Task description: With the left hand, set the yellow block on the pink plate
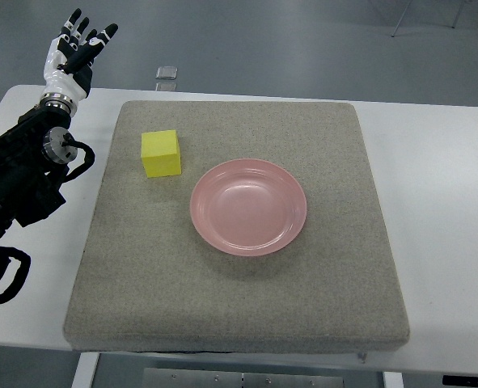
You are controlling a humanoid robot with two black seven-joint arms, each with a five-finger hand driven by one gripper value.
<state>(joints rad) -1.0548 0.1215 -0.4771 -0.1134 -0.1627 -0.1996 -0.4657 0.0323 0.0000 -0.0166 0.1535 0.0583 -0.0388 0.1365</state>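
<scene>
The white worktop [433, 202] carries a thick grey felt mat [239, 315] that covers most of its middle, and on that mat sit the two things that matter. The pink plate [249, 207] lies empty near the mat's centre, a little toward the far edge. The yellow block [160, 153] stands upright near the mat's far left corner, just beside the plate's far left rim but not touching it. The left hand [75, 50] hangs off past the worktop's far left corner, well apart from the block, fingers spread wide and straight, holding nothing. Its dark forearm comes in along the left edge, angled up and away from the mat, palm side hard to read from above. The right hand is not in view. The grasp has not begun, so the risks lie ahead — the hand must swing inward and come down over the block, and a low sweep could knock the cube toward the plate or off its spot. A pinch on the corners instead of the flat faces might let it twist or slip. The plate's raised rim could catch the block if it is carried too low.
</scene>
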